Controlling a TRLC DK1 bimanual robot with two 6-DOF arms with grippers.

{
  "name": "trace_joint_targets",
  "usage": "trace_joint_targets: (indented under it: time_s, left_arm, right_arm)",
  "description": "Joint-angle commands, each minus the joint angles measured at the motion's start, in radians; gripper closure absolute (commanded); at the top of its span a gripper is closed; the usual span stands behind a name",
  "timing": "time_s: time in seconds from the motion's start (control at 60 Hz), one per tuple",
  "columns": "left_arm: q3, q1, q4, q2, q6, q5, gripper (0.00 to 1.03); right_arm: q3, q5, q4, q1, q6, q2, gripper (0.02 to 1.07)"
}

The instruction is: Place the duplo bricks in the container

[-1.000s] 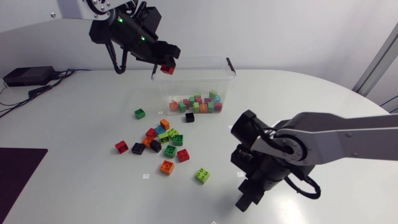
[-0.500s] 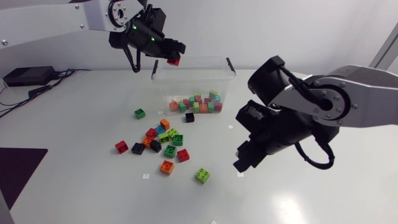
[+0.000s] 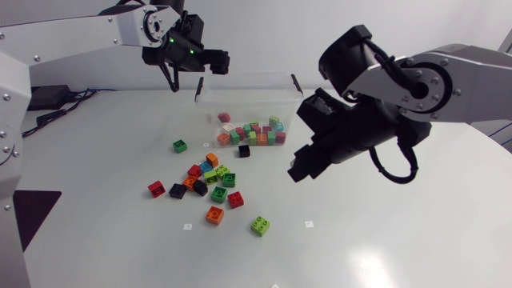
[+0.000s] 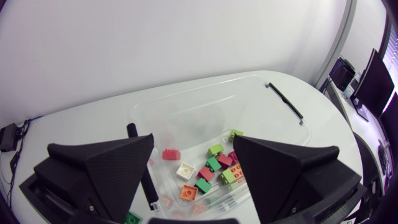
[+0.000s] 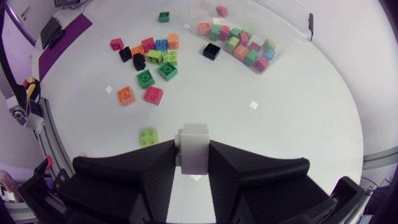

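Transport of the white brick point(image 5: 194, 138) is the step in hand: the right gripper point(image 5: 194, 149) is clamped on it, at 5 o'clock of the container point(image 3: 264, 100) in the head view. Lift it clear of the rim, centre it over the opening, release low. The left gripper point(image 4: 193, 142), fingers point(image 4: 106, 168) apart, hangs over the 11 o'clock corner, so enter from 3 o'clock. Remaining loose bricks point(image 3: 210, 178) lie at the container's 7 o'clock. The head view hides the white brick; the clear walls are hard to trace.
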Motion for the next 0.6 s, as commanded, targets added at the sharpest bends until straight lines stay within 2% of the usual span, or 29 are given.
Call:
trace_joint_targets:
  time_s: [0.0,0.3,0.583]
  left_arm:
    - [-0.037,0.032,0.013,-0.056,0.009,0.004,0.05]
    - [-0.192,0.181,-0.019,-0.16,0.181,0.136,0.05]
    - [-0.321,0.247,-0.02,-0.177,0.379,0.168,0.05]
  right_arm:
    - [0.045,-0.01,0.028,-0.02,0.013,0.031,0.74]
    - [0.165,-0.01,0.123,-0.069,0.03,0.112,0.74]
    - [0.237,-0.01,0.201,-0.075,0.064,0.165,0.74]
